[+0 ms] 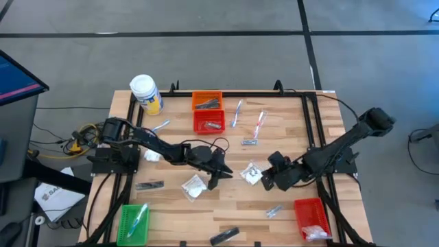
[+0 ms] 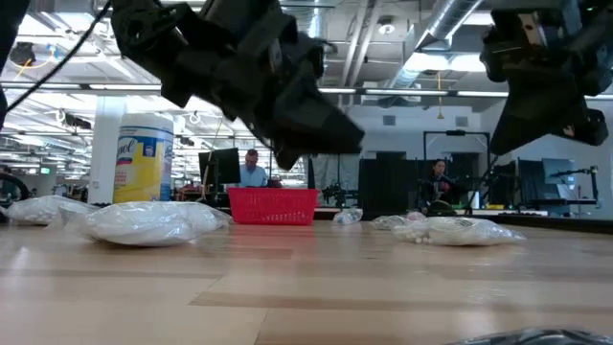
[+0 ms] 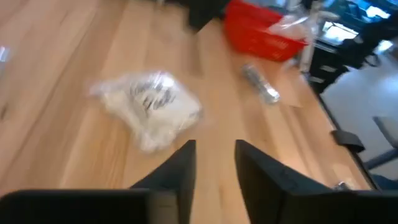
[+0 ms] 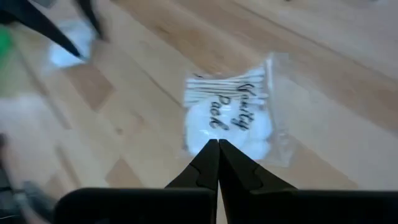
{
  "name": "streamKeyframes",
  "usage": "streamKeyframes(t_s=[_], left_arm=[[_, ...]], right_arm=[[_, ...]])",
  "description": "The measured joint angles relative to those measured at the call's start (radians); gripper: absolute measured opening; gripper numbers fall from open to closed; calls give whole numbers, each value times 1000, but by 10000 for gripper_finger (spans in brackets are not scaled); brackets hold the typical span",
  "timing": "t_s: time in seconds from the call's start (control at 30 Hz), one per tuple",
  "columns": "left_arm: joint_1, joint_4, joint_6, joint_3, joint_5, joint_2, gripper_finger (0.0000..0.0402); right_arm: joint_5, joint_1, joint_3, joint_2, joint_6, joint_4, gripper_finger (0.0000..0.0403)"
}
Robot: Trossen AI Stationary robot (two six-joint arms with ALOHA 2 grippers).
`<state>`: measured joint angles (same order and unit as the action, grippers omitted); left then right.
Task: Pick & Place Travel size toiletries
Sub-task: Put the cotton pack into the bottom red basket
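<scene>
The right hand [image 1: 264, 184] hangs just above the table [image 1: 288, 137], right of centre, with its two fingers [image 4: 208, 163] pressed together into a single point and nothing between them. Directly ahead of that point, just beside the tips, lies the vanity pack [image 4: 233, 115], a clear packet of cotton swabs and white cotton balls. In the overhead view the same packet [image 1: 252, 173] sits to the hand's left, toward the table centre, apart from both hands.

The swabs run crosswise to the line of the right hand's fingers, so the packet presents its broad side to the approach. Judged from this, the right hand must spread its fingers before descending.

The left hand [image 1: 218, 173] hovers near the table centre, its fingers [image 3: 180, 168] parted by a narrow gap and empty. The vanity pack lies on the wood just ahead of it; overhead, a second white packet [image 1: 193, 186] is immediately beside that hand on the near-left side.

The right hand is the nearer one to the vanity pack; the left hand is nearer to the second packet. A red basket [image 1: 312, 218] stands at the near right edge, holding a white packet already.
</scene>
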<state>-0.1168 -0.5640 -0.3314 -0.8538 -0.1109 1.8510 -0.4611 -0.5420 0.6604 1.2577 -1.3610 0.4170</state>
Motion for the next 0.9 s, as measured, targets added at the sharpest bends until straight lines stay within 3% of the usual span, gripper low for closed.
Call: streamKeyframes(t_s=[0.3,0.6,0.9], left_arm=[[51,-28,-145,-46,-41,107,192],[49,-2,-196,-172,-102,258,199],[49,128,-120,-174,43,197,199]], right_arm=[[30,0,-25,1,57,-107,30],[71,-8,-25,25,28,-91,95],[95,-13,-25,25,-146,138,112]])
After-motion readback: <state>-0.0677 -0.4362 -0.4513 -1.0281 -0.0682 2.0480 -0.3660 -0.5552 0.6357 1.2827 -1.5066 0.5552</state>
